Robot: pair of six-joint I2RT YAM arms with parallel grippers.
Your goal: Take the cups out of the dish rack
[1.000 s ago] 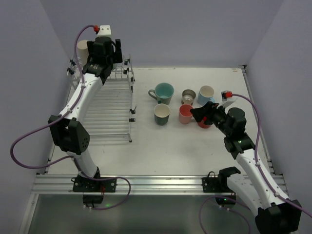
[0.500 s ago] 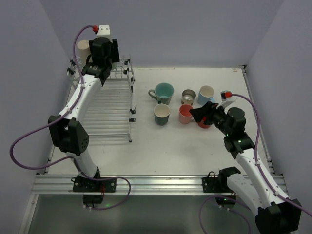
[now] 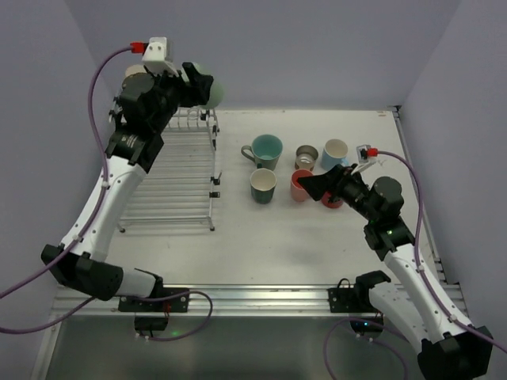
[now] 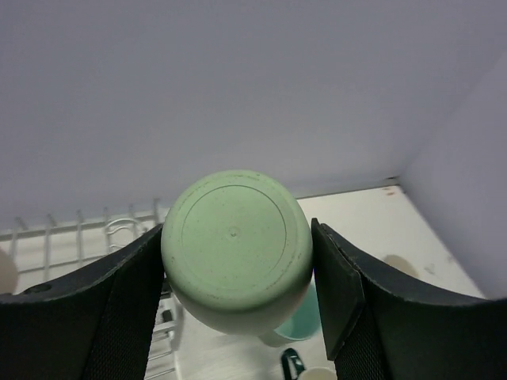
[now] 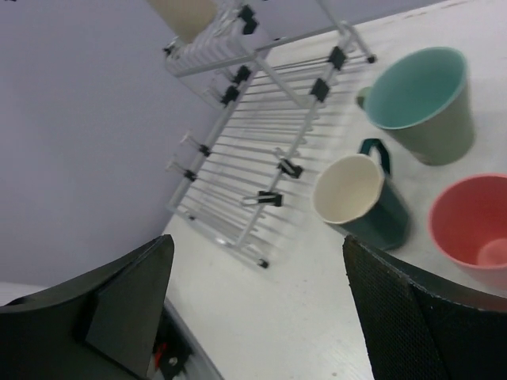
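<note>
right gripper [image 3: 318, 188]: jaws wide apart, nothing between them; high over table [image 3: 261, 245], just beside pink cup [image 3: 301, 185]; red cup [image 3: 333, 203] partly hidden behind it
table: six cups right of rack; dark green cup [image 3: 263, 185], pink cup, red cup in near row; teal cup [image 3: 266, 149], grey-brown cup [image 3: 306, 155], light blue cup [image 3: 335, 152] behind
rack [image 3: 178, 170]: low tier bare bars; looks nearly unloaded
left gripper [image 4: 239, 235]: raised above rack's back tier, clamped on mint cup [image 3: 211, 93], one finger on each side of body; base toward wrist camera, mouth pointing away
mint cup: in the air, clear of the bars, over rack's far right corner
beige cup [image 5: 182, 13]: on back tier, far left, mostly behind left arm in top view; probably last to fetch
step: carry mint cup over to table
how: squeeze held firm, no loosening mid-air; swing right, clear of rack's corner clips; aim for a bare patch between rack and teal cup, apart from the handles; mouth tipped up before descent; down to contact, then release, then straight up
risk: smooth round wall, slip likely on a fast wrist roll; knock on teal cup with too tight a spot; right arm best parked off the path
</note>
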